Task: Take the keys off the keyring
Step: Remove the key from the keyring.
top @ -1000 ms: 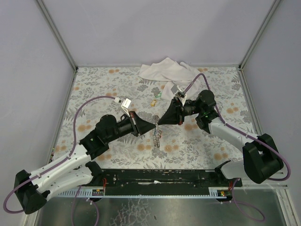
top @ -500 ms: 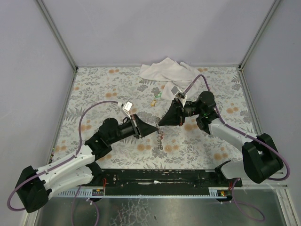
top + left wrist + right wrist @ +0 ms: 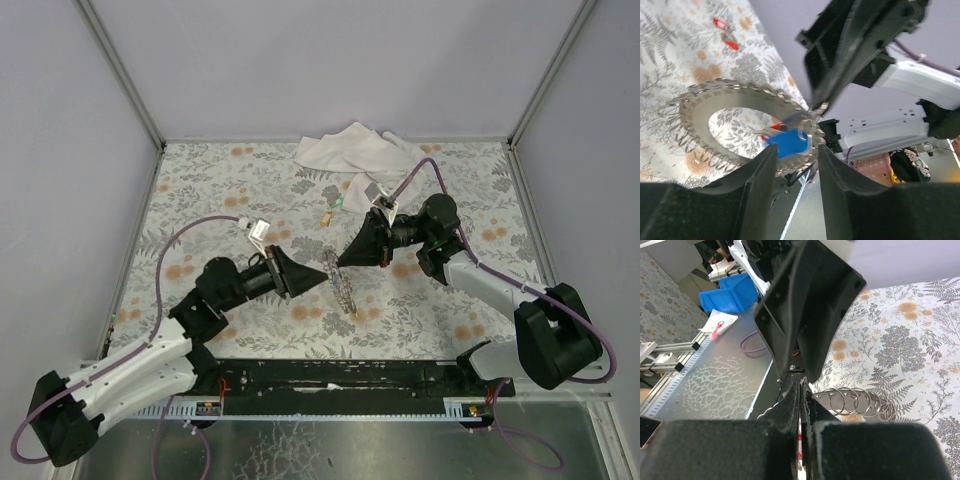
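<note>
The keyring (image 3: 345, 290) is a flat silvery ring plate (image 3: 700, 107) edged with many small split rings (image 3: 855, 401). It hangs above the table from my right gripper (image 3: 342, 262), whose jaws (image 3: 801, 387) are shut on its rim. A blue-headed key (image 3: 787, 142) and a red one behind it hang from the keyring. My left gripper (image 3: 322, 281) sits just left of the keyring. In the left wrist view the left gripper (image 3: 796, 150) is open, with the blue head at its fingertips and a clear gap beside it.
Two red keys (image 3: 720, 23) lie loose on the floral table. A brass key (image 3: 328, 213) and a green one (image 3: 340, 205) lie behind the grippers. A crumpled white cloth (image 3: 350, 148) is at the back edge. Grey walls surround the table.
My left gripper has opened and shifted only slightly left and toward the near edge. The keyring has swung and now hangs from the right gripper alone, which has barely moved.
</note>
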Robot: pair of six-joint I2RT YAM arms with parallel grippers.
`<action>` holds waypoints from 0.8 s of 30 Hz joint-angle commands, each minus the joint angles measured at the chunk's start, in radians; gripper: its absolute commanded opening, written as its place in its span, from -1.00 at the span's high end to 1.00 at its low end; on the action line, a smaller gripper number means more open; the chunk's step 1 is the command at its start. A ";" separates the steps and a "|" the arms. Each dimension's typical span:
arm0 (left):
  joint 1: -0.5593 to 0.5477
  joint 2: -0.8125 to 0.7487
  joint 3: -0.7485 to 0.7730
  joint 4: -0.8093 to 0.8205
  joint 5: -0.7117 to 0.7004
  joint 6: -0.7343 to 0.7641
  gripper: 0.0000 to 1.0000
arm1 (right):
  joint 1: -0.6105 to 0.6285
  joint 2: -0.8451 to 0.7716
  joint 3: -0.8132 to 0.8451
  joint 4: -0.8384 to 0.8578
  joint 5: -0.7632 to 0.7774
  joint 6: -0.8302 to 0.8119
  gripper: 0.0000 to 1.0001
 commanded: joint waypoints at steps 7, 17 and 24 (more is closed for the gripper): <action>0.008 -0.177 -0.113 0.274 0.019 0.401 0.08 | -0.003 -0.016 0.030 0.089 0.003 0.020 1.00; 0.007 -0.020 -0.089 0.441 0.028 0.491 0.25 | -0.003 -0.007 0.027 0.092 -0.002 0.022 1.00; 0.007 0.057 -0.063 0.517 0.056 0.493 0.43 | -0.003 -0.006 0.028 0.092 -0.004 0.021 1.00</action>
